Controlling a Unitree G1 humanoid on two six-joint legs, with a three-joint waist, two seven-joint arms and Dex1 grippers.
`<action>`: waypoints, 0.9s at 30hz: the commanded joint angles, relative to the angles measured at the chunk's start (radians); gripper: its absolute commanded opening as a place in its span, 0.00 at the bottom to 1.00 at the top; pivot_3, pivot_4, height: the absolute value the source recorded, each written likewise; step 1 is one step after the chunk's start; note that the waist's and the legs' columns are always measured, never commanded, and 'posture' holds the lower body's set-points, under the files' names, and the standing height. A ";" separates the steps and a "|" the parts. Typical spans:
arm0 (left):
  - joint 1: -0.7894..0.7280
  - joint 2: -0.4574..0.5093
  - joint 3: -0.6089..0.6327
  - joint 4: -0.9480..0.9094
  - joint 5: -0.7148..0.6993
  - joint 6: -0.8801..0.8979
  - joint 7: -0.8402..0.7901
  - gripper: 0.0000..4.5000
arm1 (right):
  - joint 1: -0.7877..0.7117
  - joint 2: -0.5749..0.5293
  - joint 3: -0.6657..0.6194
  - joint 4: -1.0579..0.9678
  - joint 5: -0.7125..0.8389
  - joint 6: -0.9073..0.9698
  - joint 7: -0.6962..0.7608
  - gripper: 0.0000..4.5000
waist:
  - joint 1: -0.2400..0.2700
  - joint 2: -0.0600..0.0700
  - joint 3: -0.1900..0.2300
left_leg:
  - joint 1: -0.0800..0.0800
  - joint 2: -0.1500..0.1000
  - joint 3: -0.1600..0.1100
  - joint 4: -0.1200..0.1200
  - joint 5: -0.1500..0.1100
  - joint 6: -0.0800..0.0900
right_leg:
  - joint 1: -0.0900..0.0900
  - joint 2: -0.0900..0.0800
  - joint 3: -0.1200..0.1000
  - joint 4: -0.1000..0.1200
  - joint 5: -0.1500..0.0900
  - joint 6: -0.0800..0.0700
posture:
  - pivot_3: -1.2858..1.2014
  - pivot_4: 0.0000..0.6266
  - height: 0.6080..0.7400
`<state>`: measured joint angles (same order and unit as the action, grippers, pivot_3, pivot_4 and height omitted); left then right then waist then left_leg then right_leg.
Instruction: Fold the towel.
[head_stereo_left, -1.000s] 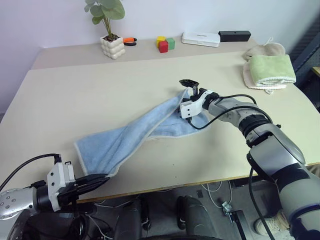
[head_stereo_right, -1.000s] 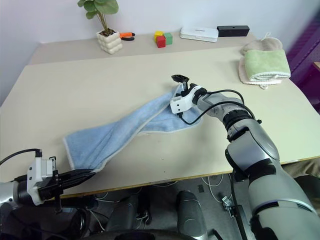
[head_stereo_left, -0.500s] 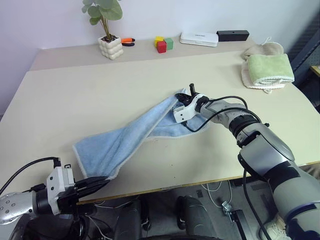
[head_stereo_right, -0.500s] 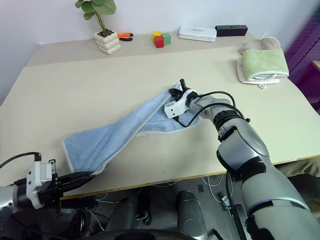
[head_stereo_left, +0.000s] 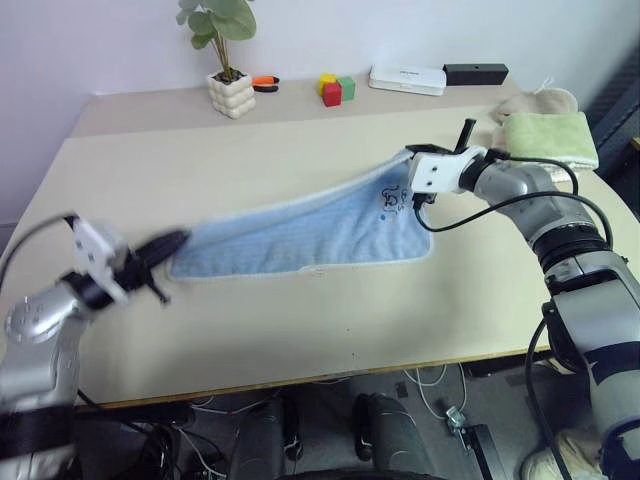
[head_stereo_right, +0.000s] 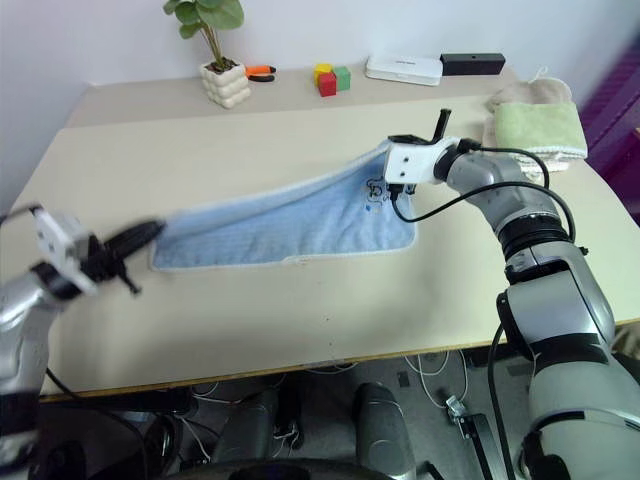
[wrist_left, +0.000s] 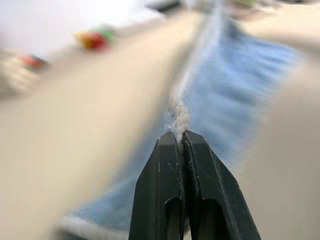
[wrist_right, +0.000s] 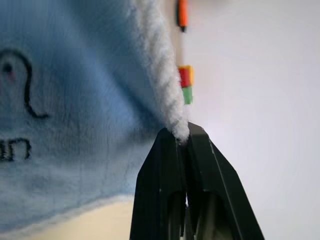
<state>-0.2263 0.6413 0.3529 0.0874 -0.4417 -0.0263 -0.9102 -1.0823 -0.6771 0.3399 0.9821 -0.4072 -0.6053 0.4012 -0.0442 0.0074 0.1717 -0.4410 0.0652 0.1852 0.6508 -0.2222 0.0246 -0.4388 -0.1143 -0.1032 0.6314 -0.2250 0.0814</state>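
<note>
The light blue towel (head_stereo_left: 300, 228) with white trim is stretched out between both grippers, its upper edge lifted off the table (head_stereo_left: 300, 310) and its lower edge resting on it. A dark embroidered mark (head_stereo_left: 391, 198) shows near its right end. At the towel's left corner my left gripper (head_stereo_left: 178, 240) is shut on the white edge (wrist_left: 178, 120). My right gripper (head_stereo_left: 408, 156) is shut on the right top corner, pinching the trim (wrist_right: 167, 100) between its fingers.
Along the table's back edge stand a potted plant (head_stereo_left: 231, 92), an orange-handled tool (head_stereo_left: 263, 80), coloured blocks (head_stereo_left: 333, 88), a white box (head_stereo_left: 406, 78) and a black box (head_stereo_left: 475, 72). A folded green towel (head_stereo_left: 548, 137) lies on a beige cloth (head_stereo_left: 535, 102) at far right.
My right gripper shut on the towel's corner and lifted it up and to the right. My left gripper rose from the table's front edge, pulling the towel taut.
</note>
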 joint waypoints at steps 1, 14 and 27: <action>-0.275 -0.019 -0.072 0.268 0.139 -0.128 0.104 0.00 | -0.038 0.019 -0.073 -0.049 0.074 0.073 0.038 0.02 | 0.000 0.000 0.000 | 0.000 0.000 0.000 0.000 0.000 0.000 | 0.000 0.000 0.000 0.000 0.000 0.000 | 0.52 0.24 1.00; -1.071 0.085 -0.209 1.110 0.418 -0.555 0.243 0.00 | -0.348 0.029 0.010 0.145 -0.170 0.145 -0.376 0.02 | -0.025 -0.002 0.002 | -0.002 0.000 0.007 -0.006 0.000 0.000 | -0.004 0.000 0.000 0.000 -0.003 0.004 | 0.52 0.24 1.00; -0.540 0.099 -0.164 0.863 0.172 -0.635 -0.447 0.00 | 0.433 -0.127 -0.096 -0.673 0.078 0.401 0.195 0.02 | -0.022 -0.002 0.002 | -0.002 0.000 0.007 0.002 0.000 0.001 | -0.002 -0.002 -0.001 0.004 -0.003 0.004 | 0.52 0.24 1.00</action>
<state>-0.7647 0.7158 0.1716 1.0156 -0.2230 -0.6697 -1.3156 -0.6491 -0.7858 0.2915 0.4158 -0.3742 -0.2549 0.5515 -0.0666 0.0052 0.1735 -0.4426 0.0654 0.1913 0.6525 -0.2224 0.0260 -0.4402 -0.1162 -0.1043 0.6351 -0.2279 0.0857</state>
